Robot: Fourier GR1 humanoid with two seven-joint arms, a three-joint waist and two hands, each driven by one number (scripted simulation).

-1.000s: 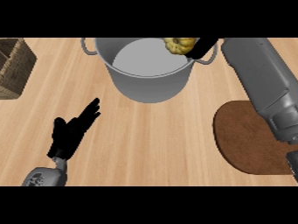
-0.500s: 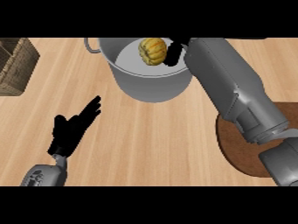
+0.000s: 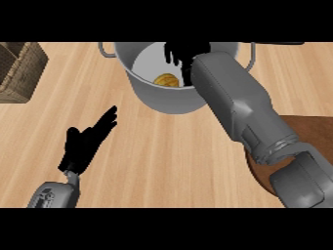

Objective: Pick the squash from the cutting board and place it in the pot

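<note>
The squash [image 3: 167, 79] lies low inside the pot [image 3: 161, 100], part hidden by the pot's near rim (its long axis seems roughly crosswise; I can't tell which way it points). The right hand [image 3: 187, 52] hangs over the pot's mouth, fingers slack, holding nothing. The left hand [image 3: 82, 144] rests open at the lower left.

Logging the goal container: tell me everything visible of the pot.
The pot is tall, round and grey, metal by its look, with a loop handle on each side. It stands upright on the wooden counter at the view's top centre, its far rim cut off. Its inside is pale, and the yellow squash lies in it. The right hand hangs over the opening; its forearm hides the pot's right wall. Whether either touches the rim cannot be told.
</note>
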